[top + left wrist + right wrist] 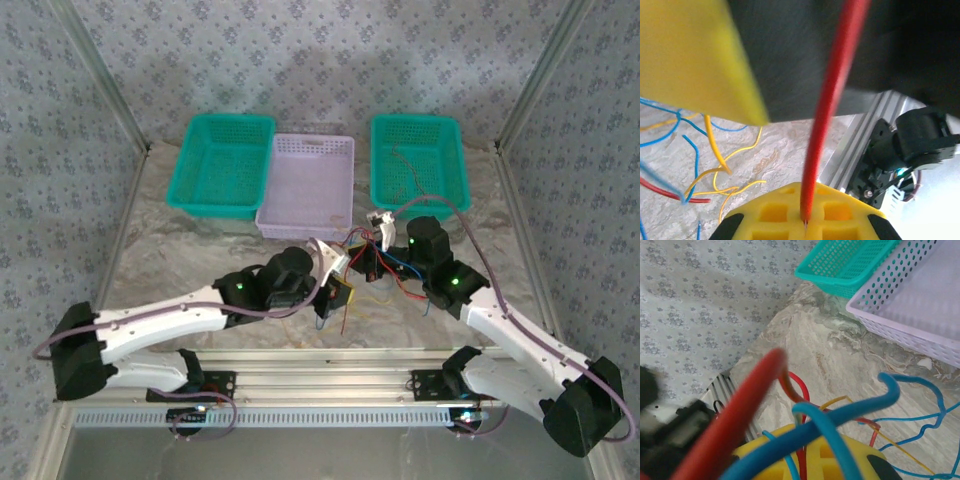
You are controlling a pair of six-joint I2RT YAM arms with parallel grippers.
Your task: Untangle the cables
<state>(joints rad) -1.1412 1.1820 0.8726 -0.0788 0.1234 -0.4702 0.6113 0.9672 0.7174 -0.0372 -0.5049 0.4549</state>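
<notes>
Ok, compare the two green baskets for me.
The right green basket has a thin wire lying inside; the left green basket looks empty. The left one touches the lilac basket; the right one stands apart from it. Both are teal, perforated and rectangular.

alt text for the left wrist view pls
The left gripper is shut on a red wire that runs up the middle of the frame. Loose blue, yellow and red wires lie on the marble table at left.

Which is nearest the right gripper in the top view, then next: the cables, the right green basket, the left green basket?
1. cables, tangled at the right gripper.
2. right green basket, just behind it.
3. left green basket, far back-left.
</notes>
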